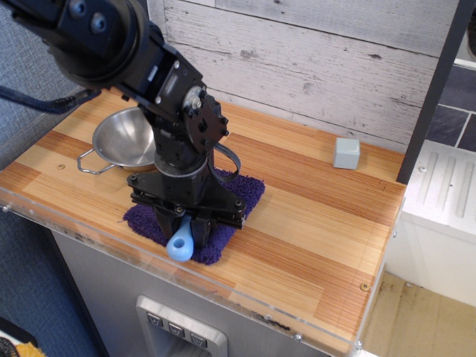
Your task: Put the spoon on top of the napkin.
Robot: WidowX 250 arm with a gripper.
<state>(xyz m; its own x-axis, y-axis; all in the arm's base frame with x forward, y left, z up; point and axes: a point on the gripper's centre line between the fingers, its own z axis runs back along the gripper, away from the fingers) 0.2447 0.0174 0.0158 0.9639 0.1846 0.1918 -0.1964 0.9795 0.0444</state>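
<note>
Broadly, the wooden desk (312, 216) fills most of the view, its striped plank top edged at the front by a clear plastic lip and backed by a whitewashed board wall (320, 52). Next in bulk is the black robot arm (141, 59), which reaches in from the upper left and bends down over the front left part of the desk, hiding much of what lies beneath it. Under the arm lies the napkin (238, 195), a dark purple fuzzy cloth spread flat close to the front edge, with its right corner and front fringe showing around the arm. Behind it and to the left sits a two-handled steel bowl (123, 141), upright, with its wire handle pointing toward the left edge; the arm covers its right side. The tool (186, 223) hangs low over the napkin, its wide black bar across the cloth, and its fingers are pinched on the spoon (179, 245), whose thick light-blue handle with a hole at its end juts out toward the front over the napkin's front fringe. The spoon's bowl is hidden by the tool. Well apart, near the wall at the right, stands a small pale grey cube (346, 152).
</note>
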